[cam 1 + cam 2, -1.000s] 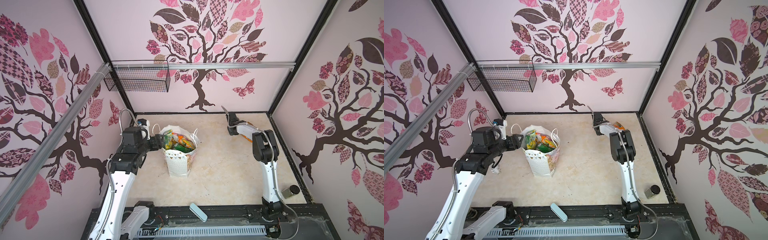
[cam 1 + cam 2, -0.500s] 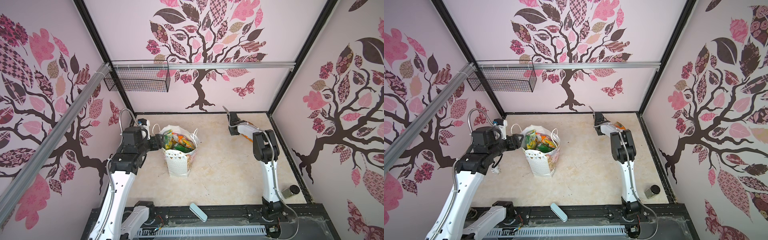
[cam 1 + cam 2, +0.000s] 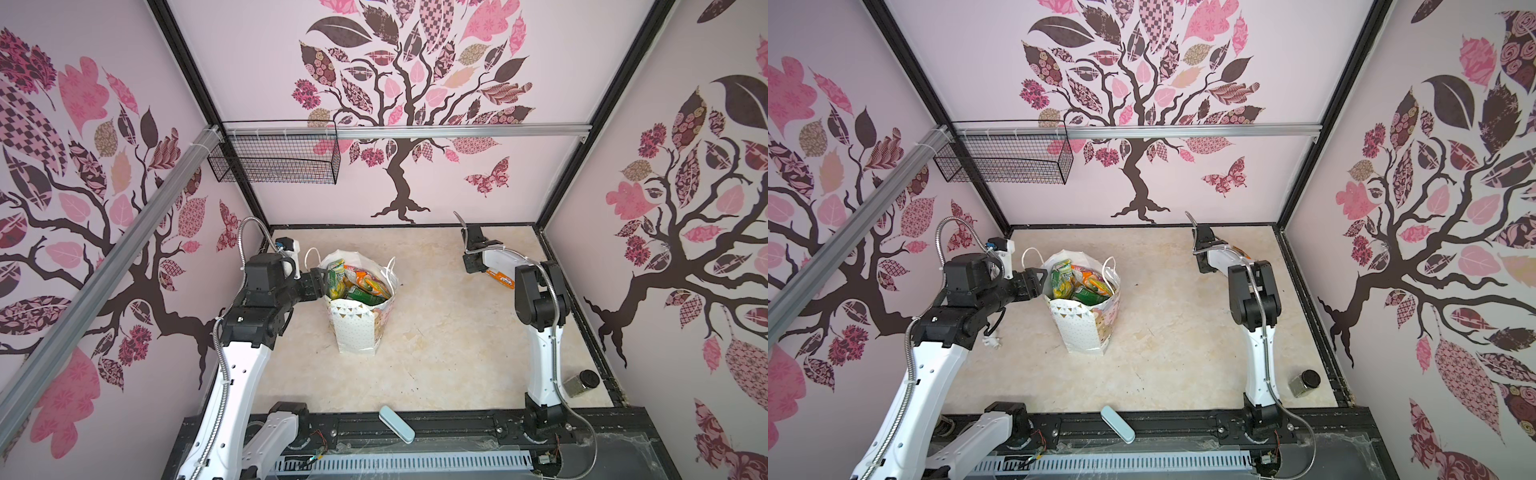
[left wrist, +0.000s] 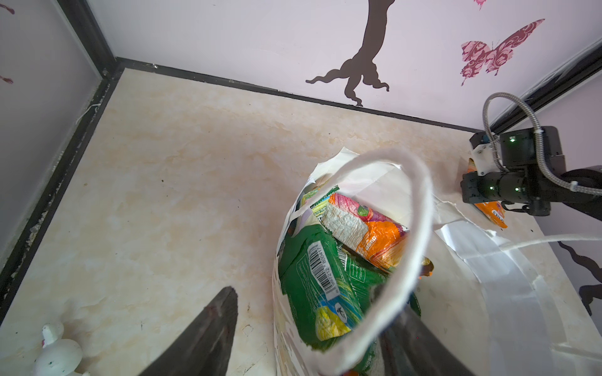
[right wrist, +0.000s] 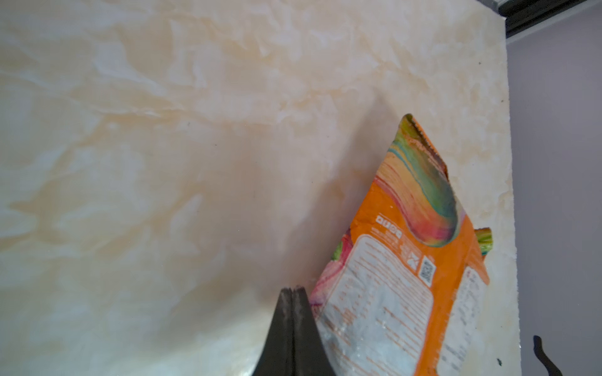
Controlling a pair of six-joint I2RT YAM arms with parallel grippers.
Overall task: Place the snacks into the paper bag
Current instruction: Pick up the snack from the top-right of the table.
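the paper bag (image 3: 358, 332) stands upright near the middle of the bench (image 3: 440, 345), stuffed to the rim with packets (image 3: 357, 286), green and orange ones on top. the left tool (image 3: 317, 281) is open at the bag's rim, one finger outside the near wall and the other seemingly inside, behind the cord handle (image 4: 420, 228). one orange packet (image 5: 407, 260) is not in yet: it lies flat on the bench near the far right corner, well apart from the bag. the right tool (image 5: 293, 293) is down beside it, closed tight with nothing between its tips; the packet's edge sits just beside the fingers, not in them. the likely trouble is an empty lift, because the tips met off the packet's edge. if the packet does get carried over, the full bag could shed it, or a nudge could tip the bag, since the open left tool is not clamping it.
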